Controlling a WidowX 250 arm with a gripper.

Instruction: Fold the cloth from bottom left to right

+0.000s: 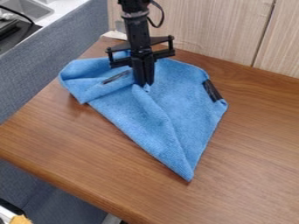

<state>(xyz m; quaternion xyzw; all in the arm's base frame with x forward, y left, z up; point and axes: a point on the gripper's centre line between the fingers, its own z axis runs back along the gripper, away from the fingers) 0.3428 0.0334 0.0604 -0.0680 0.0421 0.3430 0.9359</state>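
While the counter [251, 175] is partly covered by the rumpled blue cloth [169, 113], a bit of it appears to be pinched by the narrowed claw [145, 84]. The fold seems to be part-made; next, the held part should be carried rightward, lowered and released.

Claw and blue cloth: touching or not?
Touching. Camera view: the tips of the claw meet the blue cloth where it bunches up, a fold running out from them, no gap between.
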